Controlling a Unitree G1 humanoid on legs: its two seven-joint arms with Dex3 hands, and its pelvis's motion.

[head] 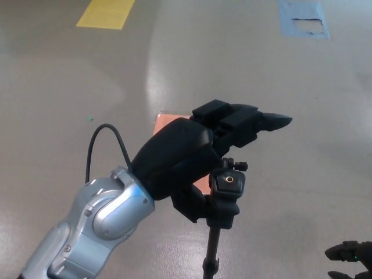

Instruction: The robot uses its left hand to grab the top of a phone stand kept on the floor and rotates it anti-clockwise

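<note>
Left hand (200, 154) over phone stand (225, 192) on floor (70, 87).
Stand top beside palm; lower pole cut off at btm edge, base unseen. Fingers (256, 123) spread, unclenched, not gripping; thumb hidden. Right hand (349, 256) mostly out of frame, state can't tell. No legible labels.

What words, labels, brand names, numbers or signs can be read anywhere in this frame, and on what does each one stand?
None can be read.
Phone stand: a small orange ring on its top, no letters.
Left hand: plain black, no marking visible.
Yellow floor patch, blue floor patch and orange floor patch: bare colour, no text.
Right hand: a tiny green dot at the picture's edge, too small to tell what it is.
</note>
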